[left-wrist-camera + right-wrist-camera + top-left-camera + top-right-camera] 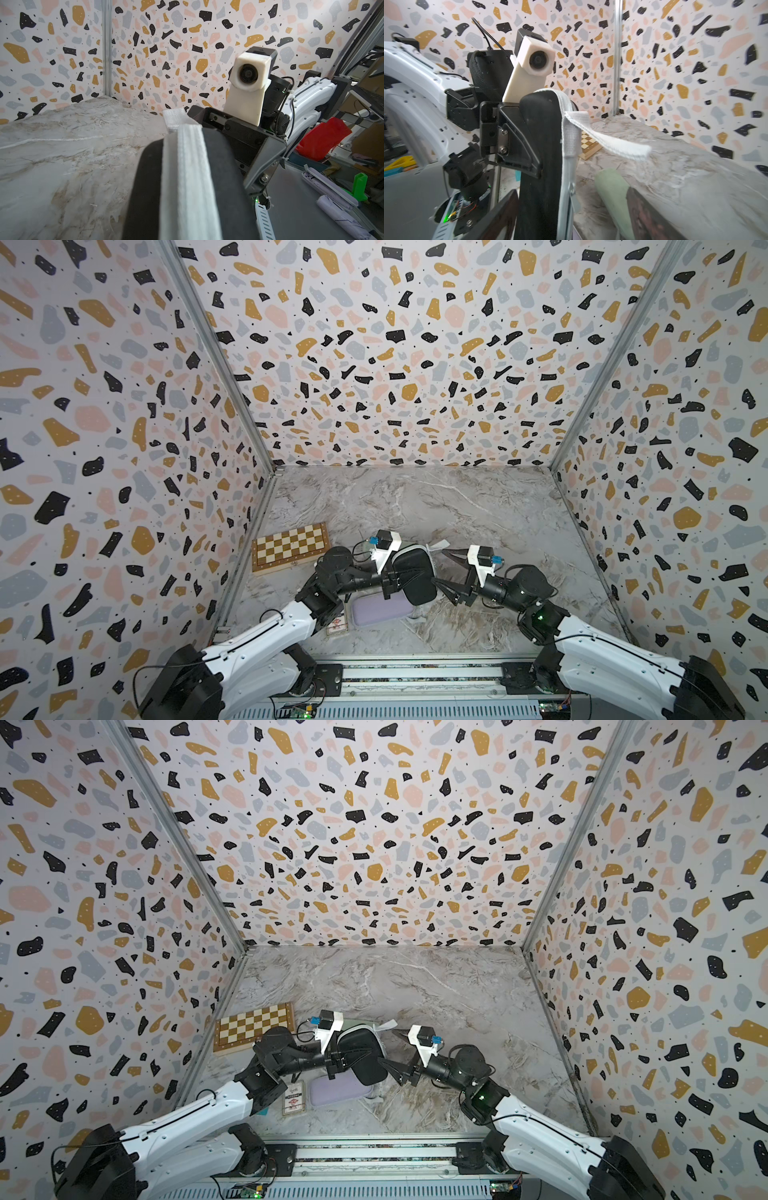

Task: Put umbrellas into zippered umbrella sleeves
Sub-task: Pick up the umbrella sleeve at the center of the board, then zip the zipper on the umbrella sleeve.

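While your left pincer point(411, 578) pinches the black case point(419, 591) on edge, your right pincer point(438, 565) stands spread at its three o'clock, with the lilac case point(380, 610) at seven.

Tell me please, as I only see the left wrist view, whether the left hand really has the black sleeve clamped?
Observer: Yes; in a top view the left hand is closed on the black sleeve, holding it up.
Operator: Thank you; is the right hand gripping it too?
Observer: No; the right hand stands open beside it.
Operator: Where is the lilac sleeve?
Observer: The lilac sleeve lies on the table, looking closed, on the robot's side of the black one.
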`<move>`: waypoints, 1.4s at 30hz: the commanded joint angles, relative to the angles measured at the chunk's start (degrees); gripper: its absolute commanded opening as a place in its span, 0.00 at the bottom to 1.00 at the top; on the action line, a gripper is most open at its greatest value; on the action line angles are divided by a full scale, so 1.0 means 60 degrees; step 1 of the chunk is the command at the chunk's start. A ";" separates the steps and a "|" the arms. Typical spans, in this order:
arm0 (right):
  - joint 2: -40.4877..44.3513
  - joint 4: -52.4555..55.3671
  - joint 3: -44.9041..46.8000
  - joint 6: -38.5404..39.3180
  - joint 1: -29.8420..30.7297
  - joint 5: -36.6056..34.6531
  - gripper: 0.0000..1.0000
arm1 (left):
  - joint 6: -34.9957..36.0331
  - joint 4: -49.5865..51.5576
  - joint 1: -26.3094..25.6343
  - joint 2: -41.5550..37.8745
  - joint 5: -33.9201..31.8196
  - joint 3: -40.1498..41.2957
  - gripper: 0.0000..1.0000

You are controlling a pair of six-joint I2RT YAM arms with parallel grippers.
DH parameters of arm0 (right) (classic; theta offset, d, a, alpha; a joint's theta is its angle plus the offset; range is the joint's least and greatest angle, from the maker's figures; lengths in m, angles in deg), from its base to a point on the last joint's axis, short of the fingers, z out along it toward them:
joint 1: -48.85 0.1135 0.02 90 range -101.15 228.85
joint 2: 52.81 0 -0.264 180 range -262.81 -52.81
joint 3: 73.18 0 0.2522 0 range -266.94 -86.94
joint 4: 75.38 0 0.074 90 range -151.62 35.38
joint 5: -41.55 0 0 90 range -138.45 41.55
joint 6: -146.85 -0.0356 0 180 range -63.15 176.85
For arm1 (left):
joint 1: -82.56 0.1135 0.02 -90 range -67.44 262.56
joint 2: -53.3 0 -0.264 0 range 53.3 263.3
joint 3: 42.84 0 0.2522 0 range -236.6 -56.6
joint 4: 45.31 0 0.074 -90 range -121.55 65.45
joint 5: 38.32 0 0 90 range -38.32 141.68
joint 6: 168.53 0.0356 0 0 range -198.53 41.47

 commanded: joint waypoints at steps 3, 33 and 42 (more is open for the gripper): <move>0.0270 0.0948 0.0271 0.0821 0.0000 -0.2962 0.80 | 0.0627 0.0377 0.0075 0.0237 0.2077 -0.1044 0.00; -0.0001 -0.2712 0.1912 0.4295 0.1993 -0.3080 0.46 | 0.0371 0.0802 0.0067 0.0659 0.2133 -0.1344 0.00; -0.0265 -0.2904 0.1557 0.4455 0.2277 -0.3134 0.35 | 0.0351 0.0817 -0.0037 0.0685 0.2016 -0.1237 0.00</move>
